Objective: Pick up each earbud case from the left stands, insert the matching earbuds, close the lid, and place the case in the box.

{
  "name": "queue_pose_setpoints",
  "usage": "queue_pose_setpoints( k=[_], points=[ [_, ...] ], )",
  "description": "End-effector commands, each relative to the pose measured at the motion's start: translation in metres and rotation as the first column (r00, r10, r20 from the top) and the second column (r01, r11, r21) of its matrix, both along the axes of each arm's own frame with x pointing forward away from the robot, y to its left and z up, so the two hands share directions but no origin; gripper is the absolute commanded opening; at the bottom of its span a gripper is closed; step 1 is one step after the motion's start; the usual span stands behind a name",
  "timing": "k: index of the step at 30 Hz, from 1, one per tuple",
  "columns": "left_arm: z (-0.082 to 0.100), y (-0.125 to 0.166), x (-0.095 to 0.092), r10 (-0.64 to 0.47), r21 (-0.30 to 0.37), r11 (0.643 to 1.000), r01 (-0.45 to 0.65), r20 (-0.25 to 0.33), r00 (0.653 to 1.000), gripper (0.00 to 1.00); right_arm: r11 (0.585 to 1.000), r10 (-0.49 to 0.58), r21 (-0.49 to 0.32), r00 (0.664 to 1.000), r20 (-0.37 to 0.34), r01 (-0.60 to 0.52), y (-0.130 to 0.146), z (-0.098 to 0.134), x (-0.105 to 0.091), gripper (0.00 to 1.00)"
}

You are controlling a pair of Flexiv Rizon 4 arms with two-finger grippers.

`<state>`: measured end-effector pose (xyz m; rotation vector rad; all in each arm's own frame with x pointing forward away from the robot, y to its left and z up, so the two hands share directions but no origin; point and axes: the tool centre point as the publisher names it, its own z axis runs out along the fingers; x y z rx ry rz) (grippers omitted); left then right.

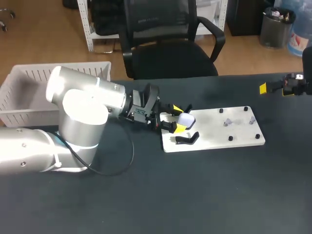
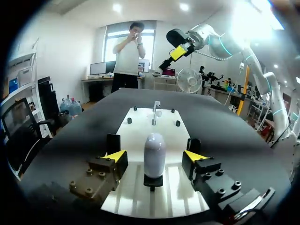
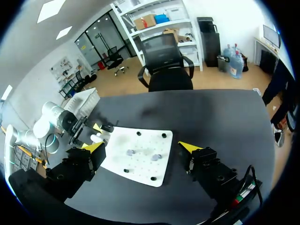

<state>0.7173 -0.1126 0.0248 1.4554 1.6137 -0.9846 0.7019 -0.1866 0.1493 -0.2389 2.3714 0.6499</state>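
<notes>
**Operator:** Task status?
**Technician:** First pick not complete. The earbud case (image 2: pixel 154 152) stands on its stand (image 2: pixel 153 182) on the board (image 1: pixel 234 140), between the left gripper (image 1: pixel 178 118)'s spread, non-contacting fingers. Right gripper (image 3: pixel 142 147): open, empty.
**Operator:** Remaining?
**Technician:** Grasp, earbud insertion, lid closure, placement in box (image 1: pixel 29 80).

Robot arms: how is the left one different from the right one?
The left arm reaches to the white board; the right arm hangs near the right edge of the table. The left arm's jaws stand either side of the earbud case, not touching it; the right arm's jaws have nothing between them. Both have open jaws with yellow tips.
</notes>
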Motion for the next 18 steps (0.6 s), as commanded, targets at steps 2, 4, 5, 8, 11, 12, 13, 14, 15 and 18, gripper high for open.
queue_pose_setpoints(
  k=[2, 4, 5, 8, 11, 12, 13, 14, 15, 18],
  points=[
    [-0.0055, -0.0042, 0.004, -0.015, 0.002, 1.0, 0.015, -0.007, 1.0, 0.75, 1.0, -0.001, 0.0, 1.0, 0.0, 0.001, 0.0001, 0.0, -0.0003, 1.0],
    [-0.0067, -0.0045, 0.0043, -0.017, -0.001, 1.0, 0.017, -0.01, 1.0, 0.73, 1.0, -0.001, 0.0, 1.0, 0.0, 0.001, 0.0001, 0.0, -0.0003, 1.0],
    [-0.0072, -0.0047, 0.0047, -0.017, -0.002, 1.0, 0.017, -0.011, 1.0, 0.7, 1.0, -0.001, 0.0, 1.0, 0.0, 0.001, 0.0001, 0.0, -0.0003, 1.0],
    [-0.0081, -0.0057, 0.0054, -0.017, -0.004, 1.0, 0.017, -0.013, 1.0, 0.64, 1.0, -0.001, 0.0, 1.0, 0.0, 0.001, 0.0001, 0.0, -0.0003, 1.0],
    [-0.0088, -0.0075, 0.0054, -0.019, -0.005, 1.0, 0.019, -0.013, 1.0, 0.57, 1.0, -0.001, 0.0, 1.0, 0.0, 0.001, 0.0001, 0.0, -0.0003, 1.0],
    [-0.009, -0.0081, 0.0052, -0.02, -0.005, 1.0, 0.02, -0.014, 1.0, 0.57, 1.0, -0.001, 0.0, 1.0, 0.0, 0.001, 0.0001, 0.0, -0.0003, 1.0],
    [-0.0093, -0.0086, 0.005, -0.022, -0.005, 1.0, 0.022, -0.014, 1.0, 0.56, 1.0, -0.001, 0.0, 1.0, 0.0, 0.001, 0.0001, 0.0, -0.0003, 1.0],
    [-0.0097, -0.009, 0.0047, -0.023, -0.005, 1.0, 0.023, -0.015, 1.0, 0.56, 1.0, -0.001, 0.0, 1.0, 0.0, 0.001, 0.0001, 0.0, -0.0003, 1.0],
    [-0.0101, -0.0092, 0.0046, -0.023, -0.004, 1.0, 0.023, -0.015, 1.0, 0.56, 1.0, -0.001, 0.0, 1.0, 0.0, 0.001, 0.0001, 0.0, -0.0003, 1.0],
    [-0.0122, -0.0098, 0.0047, -0.023, -0.004, 1.0, 0.023, -0.018, 1.0, 0.53, 1.0, -0.001, 0.0, 1.0, 0.0, 0.001, 0.0001, 0.0, -0.0003, 1.0]
  ],
)
